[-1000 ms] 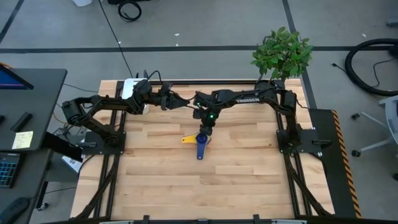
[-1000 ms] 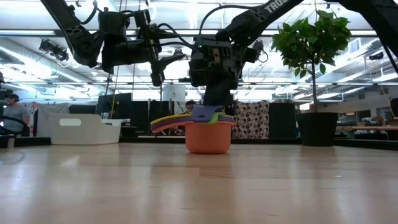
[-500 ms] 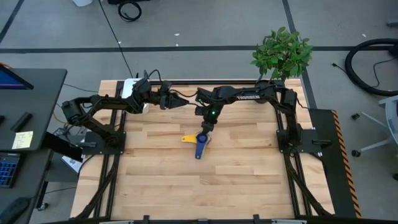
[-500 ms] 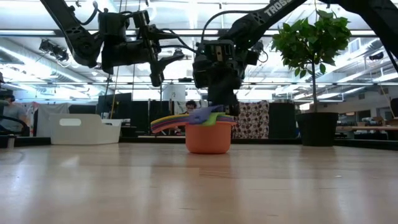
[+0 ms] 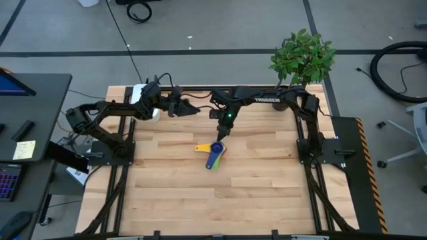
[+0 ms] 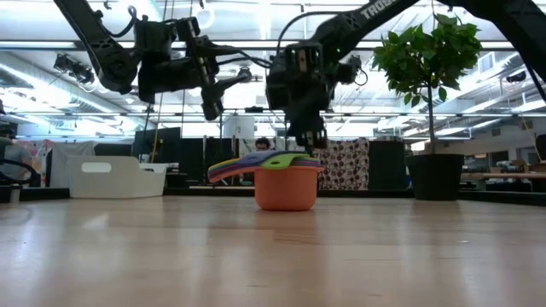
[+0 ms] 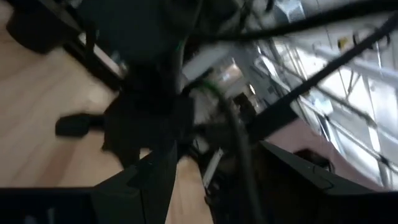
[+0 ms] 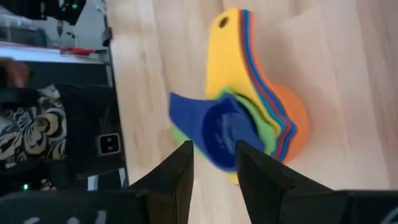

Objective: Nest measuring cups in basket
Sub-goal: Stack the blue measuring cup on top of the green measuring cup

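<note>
Light, stiff, slick plastic measuring cups (image 5: 213, 153) mid-worktop; best gripped by the flat handles. Right gripper (image 5: 222, 133) hovers above, fingers apart, empty

The light was bright and even, coming from long ceiling lamps (image 6: 256, 21) that showed in the low view. The counter (image 6: 273, 256) was blurred at the near edge. The left wrist view was dark and strongly blurred; the right wrist view was softly blurred.
</note>
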Robot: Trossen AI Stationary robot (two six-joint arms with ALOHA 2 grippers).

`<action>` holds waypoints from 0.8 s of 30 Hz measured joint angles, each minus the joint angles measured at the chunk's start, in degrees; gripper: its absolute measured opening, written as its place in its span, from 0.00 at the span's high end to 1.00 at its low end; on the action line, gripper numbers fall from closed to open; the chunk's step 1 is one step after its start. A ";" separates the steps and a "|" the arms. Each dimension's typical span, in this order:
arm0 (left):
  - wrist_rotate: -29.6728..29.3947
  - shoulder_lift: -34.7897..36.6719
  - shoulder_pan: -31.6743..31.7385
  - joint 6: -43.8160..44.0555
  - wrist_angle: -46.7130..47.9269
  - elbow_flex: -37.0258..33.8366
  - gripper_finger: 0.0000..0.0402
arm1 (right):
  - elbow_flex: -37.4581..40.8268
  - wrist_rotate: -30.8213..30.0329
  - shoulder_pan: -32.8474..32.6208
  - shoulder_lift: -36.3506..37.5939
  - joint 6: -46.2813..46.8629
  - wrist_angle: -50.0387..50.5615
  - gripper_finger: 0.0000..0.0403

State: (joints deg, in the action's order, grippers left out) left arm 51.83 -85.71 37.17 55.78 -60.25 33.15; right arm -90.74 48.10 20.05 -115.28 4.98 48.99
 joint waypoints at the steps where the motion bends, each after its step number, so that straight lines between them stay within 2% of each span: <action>1: 1.65 0.00 0.27 -0.78 0.50 0.00 0.44 | -0.88 0.00 -0.04 0.04 -0.73 1.59 0.69; 6: 11.06 0.00 1.43 -6.09 9.32 0.00 0.44 | -2.84 -0.74 -1.34 0.09 -1.52 9.05 0.70; 10: 11.88 0.00 1.67 -17.01 22.73 0.00 0.44 | -2.84 -3.30 -3.80 0.09 -1.10 17.74 0.70; 13: 7.68 0.00 1.63 -26.07 32.06 0.00 0.44 | -2.84 -5.45 -6.46 0.09 -0.61 17.93 0.70; 17: -0.80 0.00 0.58 -34.81 42.81 0.00 0.44 | -2.84 -11.93 -10.38 0.09 2.63 14.28 0.70; 19: -5.23 0.00 -0.60 -37.06 45.65 -0.02 0.44 | -2.84 -14.35 -11.88 0.09 3.99 11.08 0.70; 24: -14.85 -0.02 -5.17 -38.52 48.48 -0.02 0.44 | -1.41 -15.08 -13.04 0.15 6.58 2.83 0.70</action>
State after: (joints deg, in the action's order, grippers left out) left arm 36.98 -85.73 32.00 17.26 -11.77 33.12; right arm -92.16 33.02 7.01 -115.13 11.56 51.82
